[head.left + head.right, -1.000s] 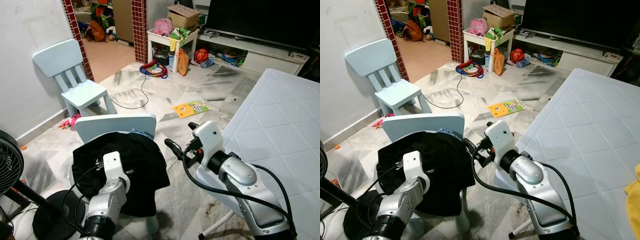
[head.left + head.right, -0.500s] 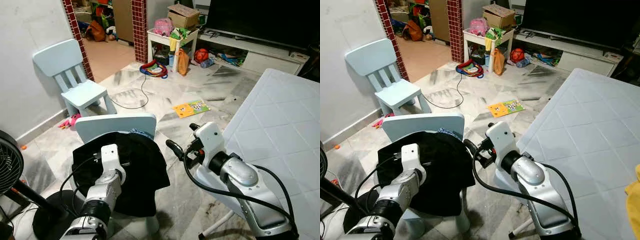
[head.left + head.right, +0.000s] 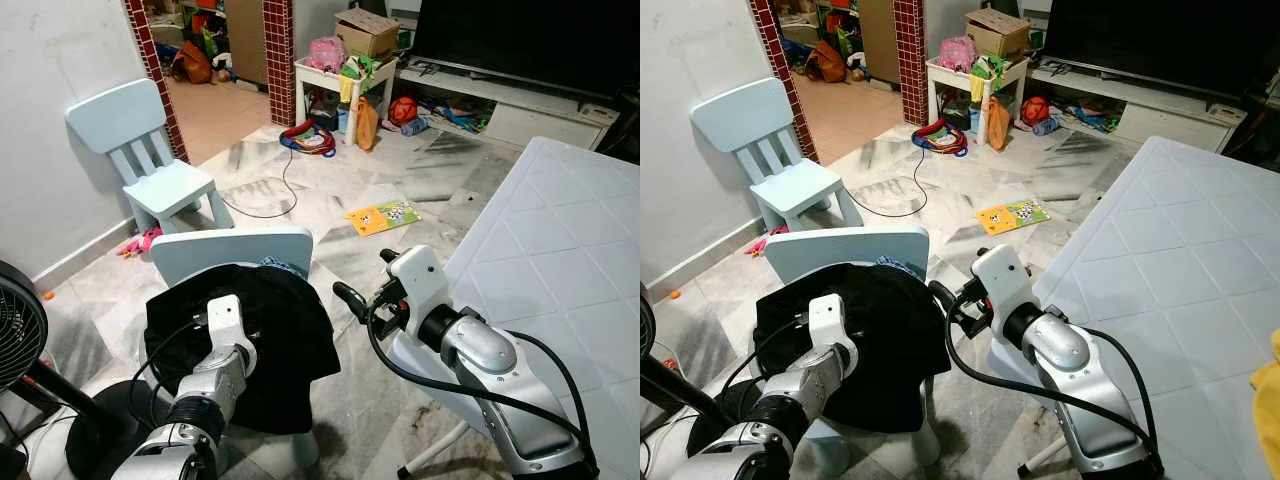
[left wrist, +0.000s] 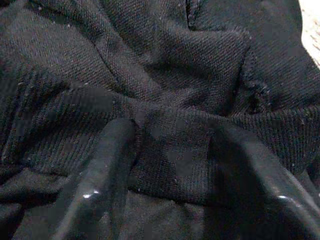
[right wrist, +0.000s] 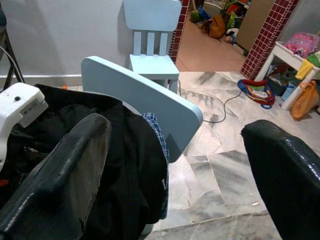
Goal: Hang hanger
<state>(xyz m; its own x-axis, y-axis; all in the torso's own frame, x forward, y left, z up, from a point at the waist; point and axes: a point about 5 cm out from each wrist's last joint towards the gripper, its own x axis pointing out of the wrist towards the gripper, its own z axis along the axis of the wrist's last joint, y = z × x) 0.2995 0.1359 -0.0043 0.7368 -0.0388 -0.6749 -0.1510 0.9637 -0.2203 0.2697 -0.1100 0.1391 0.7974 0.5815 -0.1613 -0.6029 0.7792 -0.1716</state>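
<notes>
A black garment (image 3: 270, 330) lay heaped over the near pale blue chair (image 3: 235, 250); no hanger could be made out. The left gripper (image 4: 170, 165) pressed into it, its 2 fingers (image 4: 107, 155) spread either side of a ribbed fold. The right gripper (image 5: 175, 165) hovered just right of the chair, fingers wide apart and holding nothing.

A black garment (image 3: 270, 330) is draped over a pale blue chair (image 3: 235, 250), and a blue-and-white checked cloth (image 5: 156, 131) is seen at its edge. A second chair (image 3: 150, 150) of the same pale blue is set against a white wall (image 3: 50, 120). The floor (image 3: 300, 200) is grey-veined white marble. A yellow booklet (image 3: 383, 216) (printed with small coloured pictures) is laid on it. The counter (image 3: 560, 260) is white with a quilted square pattern. Red-and-white tiled pillars (image 3: 280, 55) are seen.
</notes>
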